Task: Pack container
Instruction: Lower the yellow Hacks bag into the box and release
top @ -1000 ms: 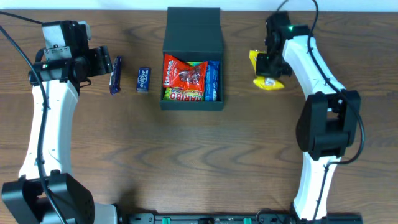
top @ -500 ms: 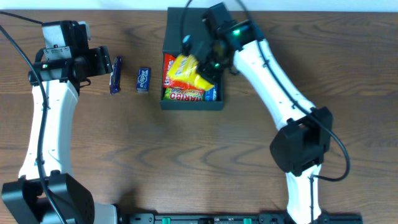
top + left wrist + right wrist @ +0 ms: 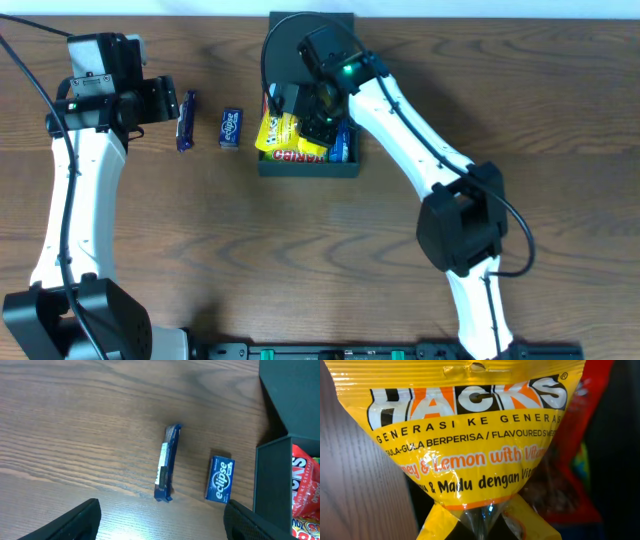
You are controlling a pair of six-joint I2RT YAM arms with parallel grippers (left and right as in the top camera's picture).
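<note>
Left end effector (image 3: 161, 510) hangs wide open over the worktop (image 3: 75, 420), holding nothing. Near it lie a dark blue bar (image 3: 167, 462) and a small gum pack (image 3: 220, 480), side by side, not touching. Next comes the box (image 3: 308, 166), lid flipped open, a red packet (image 3: 306, 480) inside. It looks stiff but light, so it may slide if bumped. Right end effector (image 3: 305, 108) pinches a yellow bag (image 3: 465, 435) over the box. That bag seems soft and slippery, so I think its crimped edge is the best hold.
</note>
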